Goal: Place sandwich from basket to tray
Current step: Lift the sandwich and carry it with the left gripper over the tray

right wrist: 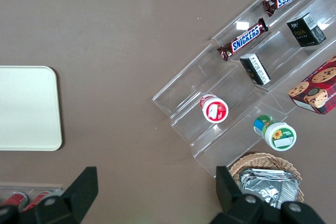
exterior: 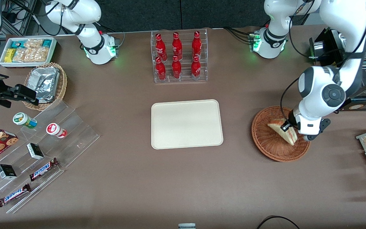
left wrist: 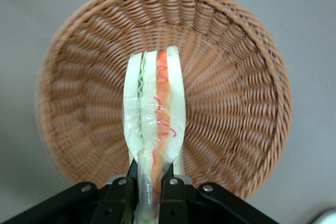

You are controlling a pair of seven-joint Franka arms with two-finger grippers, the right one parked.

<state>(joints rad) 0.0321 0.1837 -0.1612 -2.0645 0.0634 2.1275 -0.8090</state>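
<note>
The gripper (exterior: 287,126) is down over the reddish-brown wicker basket (exterior: 265,140), which sits on the brown table (exterior: 183,184) toward the working arm's end. Its two black fingers (left wrist: 122,199) are pinched on the sandwich (exterior: 283,129), clamping the wrapped wedge at one narrow end. In the left wrist view the sandwich (left wrist: 155,114) stands on edge with its cut side facing the camera, showing pale bread layers with a green stripe and a red-orange stripe between them under clear film; its long axis runs straight out from the fingertips across the middle of the basket (left wrist: 236,87), and the woven floor is visible all around it. Whether it touches the basket floor or hangs just above it cannot be told. In the front view the wedge lies slantwise, one end pointing toward the tray and the other, with the filling stripe showing, pointing toward the basket's rim nearer the front camera. The cream tray (exterior: 186,124) lies flat in the middle of the table, well apart from the basket, and nearer the front camera than the clear rack of red bottles (exterior: 179,57).
</note>
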